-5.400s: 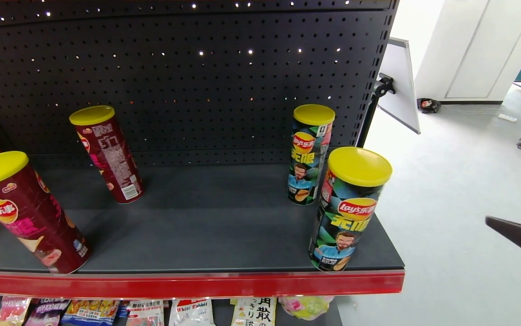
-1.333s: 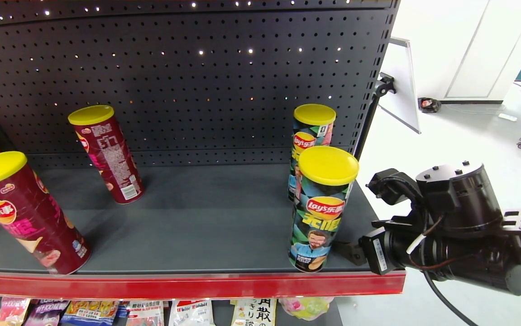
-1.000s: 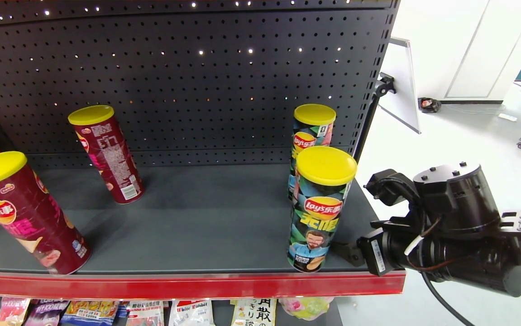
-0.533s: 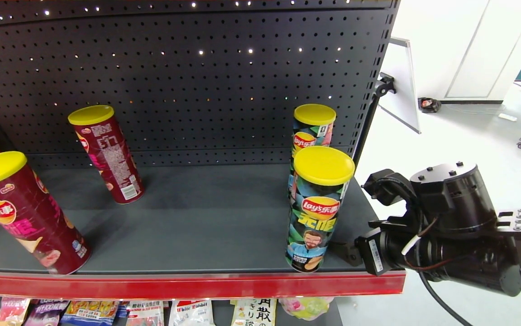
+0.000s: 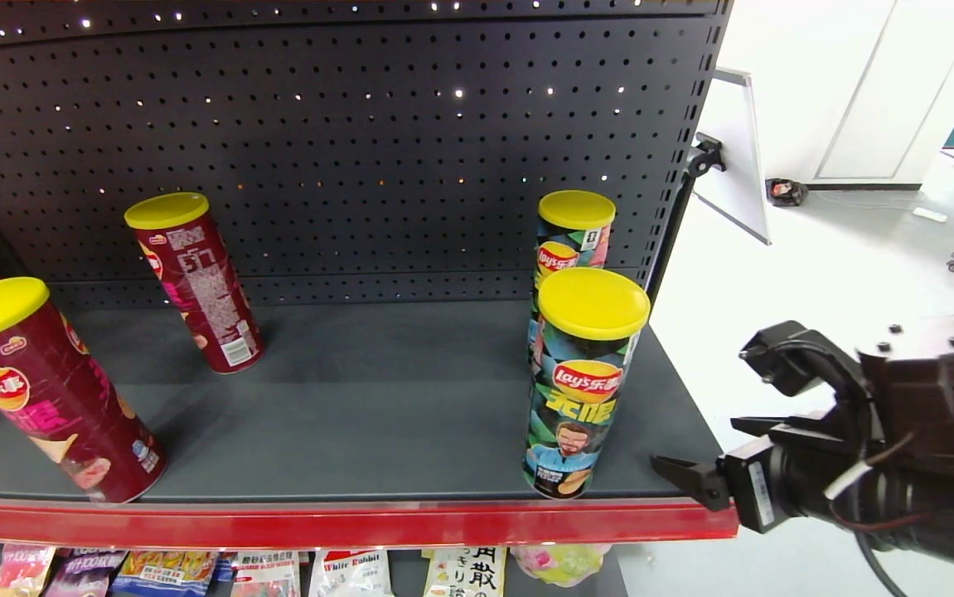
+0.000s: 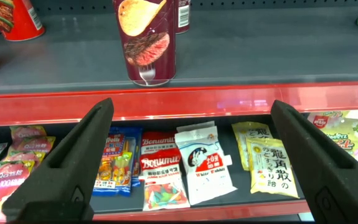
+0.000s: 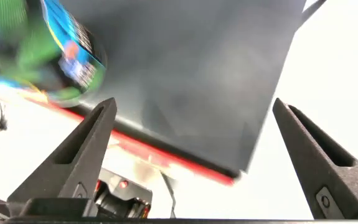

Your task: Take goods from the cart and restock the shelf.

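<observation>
**Shelf stock, upper board**

- Shelf board (image 5: pixel 360 398): dark grey, with a red front strip (image 5: pixel 344 522) and a black pegboard panel (image 5: pixel 344 166) at the far side.
- Near green canister (image 5: pixel 584 390): a chip tube with green-and-blue print and a yellow lid. It stands upright at the near right of the board, with its base just behind the red strip. Nothing grips it. It appears as a blur in the right wrist view (image 7: pixel 42 56).
- Far green canister (image 5: pixel 573 236): same print and lid, upright right behind the first and close to the panel. Its lower part is hidden by the near one.
- Near maroon canister (image 5: pixel 37 390): yellow lid, standing at the near left by the strip. It also shows from the left wrist (image 6: pixel 146 40).
- Far maroon canister (image 5: pixel 195 282): yellow lid, standing left of centre towards the panel, well apart from the green pair.

**Grippers**

- Right gripper (image 5: pixel 694 444) (image 7: pixel 191 106): sits off the right end of the board by its near corner. Its fingers are spread wide with nothing between them. It is right of the near green canister and not touching it.
- Left gripper (image 6: pixel 191 104): fingers spread wide and empty. It faces the red strip from the near side, below the near maroon canister.

**Other**

- Snack packets (image 6: pixel 203 165): lie in a row on the lower shelf under the strip.
- Whiteboard (image 5: pixel 733 157): stands right of the shelf unit.
</observation>
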You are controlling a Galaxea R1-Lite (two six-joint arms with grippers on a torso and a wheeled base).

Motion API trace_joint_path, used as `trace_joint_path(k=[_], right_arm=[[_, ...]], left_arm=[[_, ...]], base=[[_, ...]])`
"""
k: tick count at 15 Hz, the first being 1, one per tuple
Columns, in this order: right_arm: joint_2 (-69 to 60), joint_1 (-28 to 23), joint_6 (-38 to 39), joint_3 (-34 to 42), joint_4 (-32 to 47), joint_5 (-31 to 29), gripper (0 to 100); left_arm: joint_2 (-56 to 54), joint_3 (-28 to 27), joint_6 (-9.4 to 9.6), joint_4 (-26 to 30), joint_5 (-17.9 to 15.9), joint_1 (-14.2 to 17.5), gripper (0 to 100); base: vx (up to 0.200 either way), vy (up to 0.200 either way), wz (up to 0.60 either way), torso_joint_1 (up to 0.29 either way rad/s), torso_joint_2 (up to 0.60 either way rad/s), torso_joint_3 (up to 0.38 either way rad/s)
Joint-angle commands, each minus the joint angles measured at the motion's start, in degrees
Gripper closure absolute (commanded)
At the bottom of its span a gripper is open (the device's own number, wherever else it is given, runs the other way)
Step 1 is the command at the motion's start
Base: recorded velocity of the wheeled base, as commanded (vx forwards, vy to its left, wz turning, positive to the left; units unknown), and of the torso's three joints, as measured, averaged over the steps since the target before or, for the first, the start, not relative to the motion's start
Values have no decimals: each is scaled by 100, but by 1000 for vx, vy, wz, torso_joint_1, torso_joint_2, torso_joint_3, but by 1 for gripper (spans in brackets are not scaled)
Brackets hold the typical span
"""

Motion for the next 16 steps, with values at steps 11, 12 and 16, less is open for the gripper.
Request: trace_joint_path(k=[11, 12, 16], right_arm=[[-6236, -3620, -1517, 3036, 91, 1467, 0], [-6684, -3805, -1508, 3282, 108, 1467, 0], [-7466, -3901, -1253, 3088, 1172, 1362, 0]], left_arm=[[0, -6, -1, -1, 0, 1, 0], [0, 2, -1, -1, 0, 1, 0], [0, 2, -1, -1, 0, 1, 0]], base=[[0, 0, 0, 0, 0, 0], [0, 0, 0, 0, 0, 0], [0, 0, 0, 0, 0, 0]])
